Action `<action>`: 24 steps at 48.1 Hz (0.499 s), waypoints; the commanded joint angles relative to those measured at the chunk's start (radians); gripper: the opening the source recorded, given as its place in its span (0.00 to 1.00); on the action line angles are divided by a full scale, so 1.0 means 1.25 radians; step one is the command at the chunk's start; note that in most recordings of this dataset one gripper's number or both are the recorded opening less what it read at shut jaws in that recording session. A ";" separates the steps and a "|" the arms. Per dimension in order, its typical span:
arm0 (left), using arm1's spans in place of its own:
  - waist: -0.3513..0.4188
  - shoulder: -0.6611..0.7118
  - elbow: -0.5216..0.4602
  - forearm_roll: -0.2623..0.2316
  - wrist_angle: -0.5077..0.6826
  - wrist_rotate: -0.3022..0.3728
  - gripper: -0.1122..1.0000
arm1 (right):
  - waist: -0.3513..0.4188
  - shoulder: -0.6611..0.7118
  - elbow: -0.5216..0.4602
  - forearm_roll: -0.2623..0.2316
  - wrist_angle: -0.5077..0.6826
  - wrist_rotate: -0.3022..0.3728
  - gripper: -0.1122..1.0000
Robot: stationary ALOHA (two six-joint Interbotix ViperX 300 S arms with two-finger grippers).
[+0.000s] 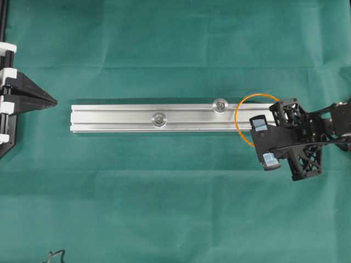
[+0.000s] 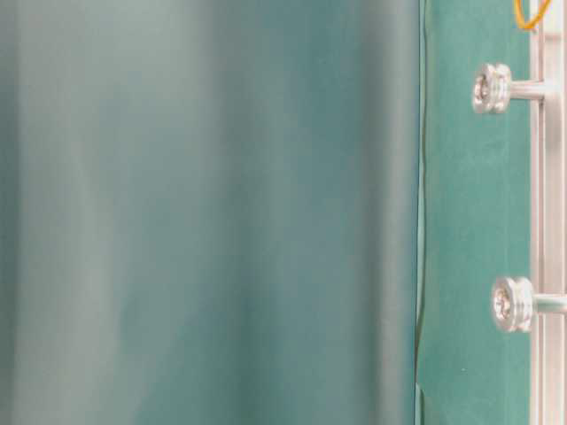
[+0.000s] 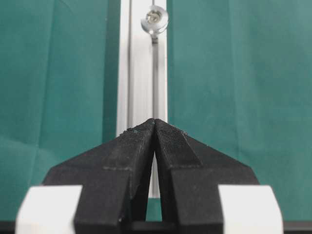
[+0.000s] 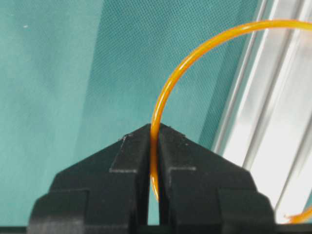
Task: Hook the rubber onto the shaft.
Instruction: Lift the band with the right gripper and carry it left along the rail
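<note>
Right gripper [image 4: 155,127] pinches the thin orange rubber band [image 1: 239,105], its jaws pressed together on the strand. It looks light, floppy and stretchy, so a rim grip suits. The round loop drapes the silver aluminium rail's [image 1: 115,117] right end, near the closer steel shaft [image 1: 220,104]. Left gripper [image 3: 155,122] sits closed, empty.

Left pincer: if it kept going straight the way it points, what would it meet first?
The left pincer, shut, points along the rail. First in line looks like the nearer shaft standing on the rail, though how high the pincer sits over the rail is unclear, so it might pass above.
</note>
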 commanded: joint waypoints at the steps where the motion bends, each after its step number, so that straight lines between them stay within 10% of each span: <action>1: -0.001 0.006 -0.020 0.002 -0.007 0.000 0.10 | 0.002 -0.029 -0.036 -0.002 0.040 0.001 0.14; 24: -0.001 0.006 -0.021 0.002 -0.009 0.000 0.10 | 0.002 -0.117 -0.195 -0.053 0.312 0.001 0.14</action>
